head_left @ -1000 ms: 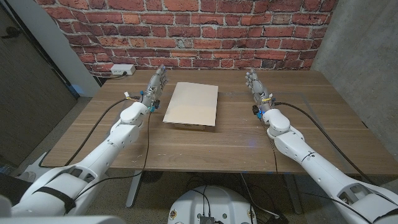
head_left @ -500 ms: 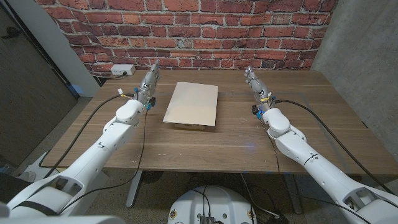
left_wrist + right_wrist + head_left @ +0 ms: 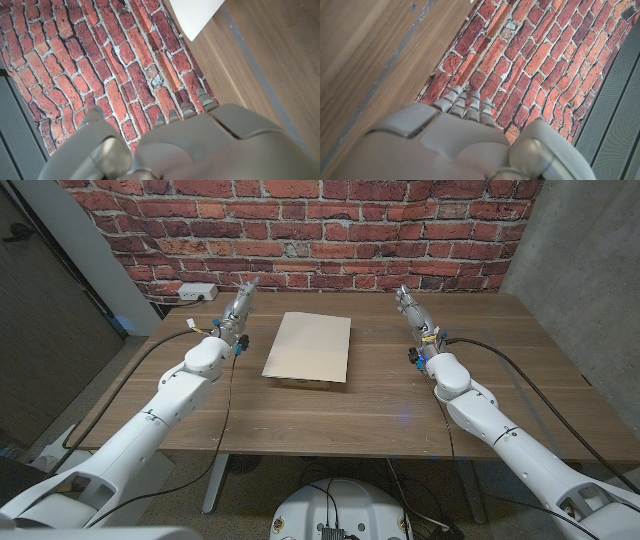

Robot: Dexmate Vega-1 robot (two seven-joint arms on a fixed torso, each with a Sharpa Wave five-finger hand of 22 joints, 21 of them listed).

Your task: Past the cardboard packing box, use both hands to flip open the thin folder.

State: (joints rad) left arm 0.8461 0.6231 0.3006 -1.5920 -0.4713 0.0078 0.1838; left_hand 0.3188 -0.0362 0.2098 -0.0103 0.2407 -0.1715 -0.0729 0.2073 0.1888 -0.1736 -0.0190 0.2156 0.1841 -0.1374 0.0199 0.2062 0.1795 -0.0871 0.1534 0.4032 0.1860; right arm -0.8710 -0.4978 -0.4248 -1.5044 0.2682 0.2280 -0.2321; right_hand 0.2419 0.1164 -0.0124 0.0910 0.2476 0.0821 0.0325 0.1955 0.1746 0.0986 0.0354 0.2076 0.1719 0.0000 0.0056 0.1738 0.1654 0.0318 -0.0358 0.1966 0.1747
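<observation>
A thin tan folder [image 3: 309, 347] lies closed in the middle of the wooden table [image 3: 330, 412], on top of a low cardboard piece whose edge peeks out at its near side. A pale corner of the folder [image 3: 197, 15] appears in the left wrist view. My left hand [image 3: 241, 309] is left of the folder, fingers stretched toward the brick wall, holding nothing and apart from the folder. My right hand [image 3: 412, 310] is right of the folder, fingers extended the same way, also holding nothing. The palms of my left hand [image 3: 175, 145] and right hand [image 3: 445, 145] fill the wrist views' lower parts.
A red brick wall [image 3: 300, 230] stands right behind the table's far edge. A white power strip [image 3: 196, 292] sits by the wall at the far left corner. Black cables run along both arms.
My left arm swung outward to the left and its hand moved farther back toward the wall. My right hand shifted slightly. The folder stayed still.
</observation>
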